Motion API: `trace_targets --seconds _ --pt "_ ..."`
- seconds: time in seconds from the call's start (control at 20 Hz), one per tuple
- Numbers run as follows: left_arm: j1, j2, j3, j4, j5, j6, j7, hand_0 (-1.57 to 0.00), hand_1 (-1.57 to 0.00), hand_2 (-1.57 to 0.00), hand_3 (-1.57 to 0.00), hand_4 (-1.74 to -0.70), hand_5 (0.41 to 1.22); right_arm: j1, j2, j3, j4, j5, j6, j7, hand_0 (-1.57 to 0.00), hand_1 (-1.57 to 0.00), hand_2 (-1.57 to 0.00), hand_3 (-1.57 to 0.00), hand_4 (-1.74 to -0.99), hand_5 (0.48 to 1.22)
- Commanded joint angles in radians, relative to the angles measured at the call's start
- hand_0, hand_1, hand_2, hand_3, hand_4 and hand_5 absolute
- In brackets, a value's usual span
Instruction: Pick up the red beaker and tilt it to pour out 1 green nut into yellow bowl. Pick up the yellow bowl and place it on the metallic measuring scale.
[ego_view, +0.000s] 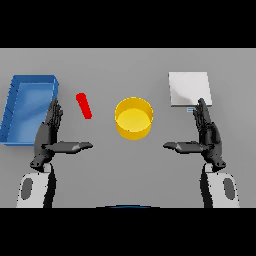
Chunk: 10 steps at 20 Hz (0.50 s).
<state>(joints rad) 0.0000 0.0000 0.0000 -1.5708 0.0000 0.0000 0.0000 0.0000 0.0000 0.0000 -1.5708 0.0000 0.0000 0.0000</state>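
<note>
The red beaker (84, 105) is a slim red cylinder on the table, standing upright, just right of my left hand's fingertips. The yellow bowl (133, 118) stands upright at the middle of the table; I see no nut in it. The metallic measuring scale (188, 89) is a pale square plate at the back right. My left hand (50, 135) is open at the left, fingers straight, thumb pointing toward the middle, holding nothing. My right hand (207, 135) mirrors it at the right, open, its fingertips reaching just past the scale's front edge.
A blue tray (15, 107) with raised walls lies at the far left, beside my left hand. The grey table (128, 170) runs between the two hands in front of the bowl.
</note>
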Motion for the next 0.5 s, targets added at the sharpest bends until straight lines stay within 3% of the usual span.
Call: trace_targets --seconds 0.0,0.25,0.3,0.4,0.45 --pt "0.000 -0.001 0.000 0.000 0.000 0.001 0.000 0.00 0.00 0.00 0.00 -1.20 0.652 -0.001 0.002 0.002 0.001 0.001 -0.002 0.001 0.00 0.00 0.00 0.00 -1.245 0.681" --pt "0.001 0.000 -0.002 -0.001 -0.004 0.002 0.000 0.00 0.00 0.00 0.00 -1.20 0.652 -0.016 0.018 0.011 0.010 0.020 -0.022 0.012 0.00 0.00 0.00 0.00 -1.245 0.681" --pt "0.030 0.028 -0.038 -0.044 -0.053 -0.003 -0.006 0.00 0.00 0.00 0.00 -1.20 0.652 0.024 -0.028 0.055 -0.037 0.118 -0.034 -0.073 0.00 0.00 0.00 0.00 -1.245 0.681" --pt "0.069 0.042 -0.084 -0.099 -0.110 -0.002 0.005 0.00 0.00 0.00 0.00 -1.21 0.650 0.066 -0.053 0.112 -0.080 0.230 -0.058 -0.107 0.00 0.00 0.00 0.00 -1.239 0.679" --pt "0.079 0.042 -0.103 -0.125 -0.124 -0.004 0.031 0.00 0.00 0.00 0.00 -1.22 0.654 0.083 -0.053 0.129 -0.099 0.260 -0.066 -0.097 0.00 0.00 0.00 0.00 -1.235 0.679"
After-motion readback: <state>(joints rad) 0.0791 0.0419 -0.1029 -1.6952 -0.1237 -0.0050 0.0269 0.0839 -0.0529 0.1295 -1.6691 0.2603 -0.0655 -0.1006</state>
